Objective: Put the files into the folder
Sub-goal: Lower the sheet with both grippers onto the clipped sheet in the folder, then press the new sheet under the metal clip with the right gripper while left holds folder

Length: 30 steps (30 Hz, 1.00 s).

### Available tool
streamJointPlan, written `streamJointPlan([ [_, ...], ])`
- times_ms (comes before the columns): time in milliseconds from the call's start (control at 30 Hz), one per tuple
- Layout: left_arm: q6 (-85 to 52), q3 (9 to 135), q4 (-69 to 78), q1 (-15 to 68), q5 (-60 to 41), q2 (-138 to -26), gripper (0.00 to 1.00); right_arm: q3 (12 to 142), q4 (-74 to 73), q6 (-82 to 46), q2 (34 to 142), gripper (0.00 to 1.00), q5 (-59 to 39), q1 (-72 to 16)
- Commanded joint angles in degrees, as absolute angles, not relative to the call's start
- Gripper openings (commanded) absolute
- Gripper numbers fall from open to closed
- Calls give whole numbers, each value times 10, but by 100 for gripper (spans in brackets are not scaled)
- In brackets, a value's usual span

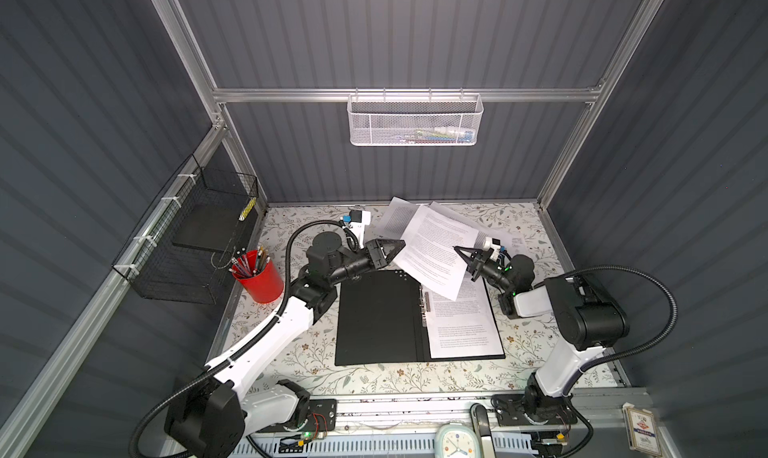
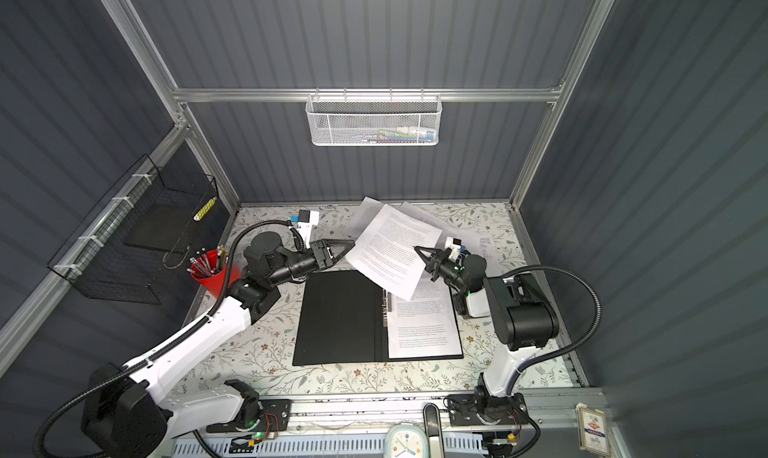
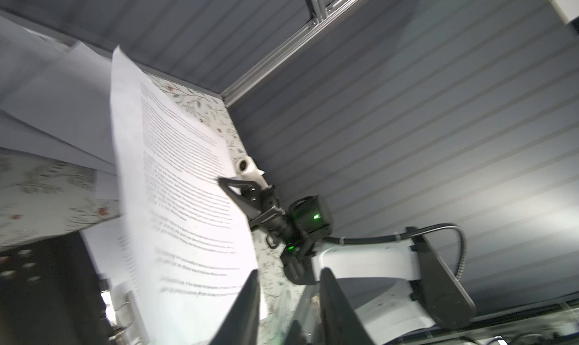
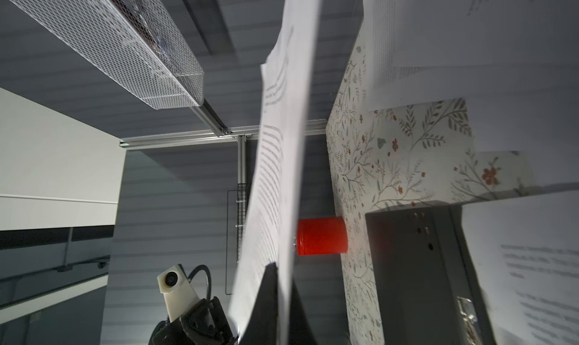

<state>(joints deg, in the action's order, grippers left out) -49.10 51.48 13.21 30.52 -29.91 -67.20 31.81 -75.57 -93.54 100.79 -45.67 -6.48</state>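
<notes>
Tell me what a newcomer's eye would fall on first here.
A printed sheet hangs in mid-air above the far end of the open black folder, pinched at its edge by the right gripper, with the left gripper open at its opposite edge. A second sheet lies in the folder's right half, and a red pen cup stands to its left.

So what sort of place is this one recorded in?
Likely a lab test booth dressed as an office desk: grey ribbed panel walls on aluminium framing, a red cup of pens and pencils, and an open black folder with printed white paper sheets.
</notes>
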Motion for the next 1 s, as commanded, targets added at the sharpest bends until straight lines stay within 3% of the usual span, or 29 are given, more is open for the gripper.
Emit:
streamJointPlan([
  [0, -349, 537, -75, 302, -254, -648, 45, 367, -588, -813, 954, 0, -557, -61],
  [67, -319, 542, -124, 302, -235, -637, 52, 400, -462, -735, 921, 0, -602, -59],
  [167, -297, 541, -155, 302, -224, -631, 54, 480, -120, -524, 878, 0, -631, -55],
  [300, -282, 539, -189, 302, -219, -644, 55, 594, 293, -242, 860, 0, -538, -50],
  [367, -277, 539, -209, 302, -225, -662, 56, 620, 384, -184, 870, 0, -496, -42],
  [500, -268, 527, -239, 302, -206, -692, 59, 637, 441, -156, 877, 0, -422, -35],
  [667, -237, 534, -289, 302, -168, -708, 78, 634, 484, -114, 891, 0, -343, -33],
  [967, -217, 531, -308, 301, -167, -722, 94, 607, 443, -97, 902, 0, -303, -30],
])
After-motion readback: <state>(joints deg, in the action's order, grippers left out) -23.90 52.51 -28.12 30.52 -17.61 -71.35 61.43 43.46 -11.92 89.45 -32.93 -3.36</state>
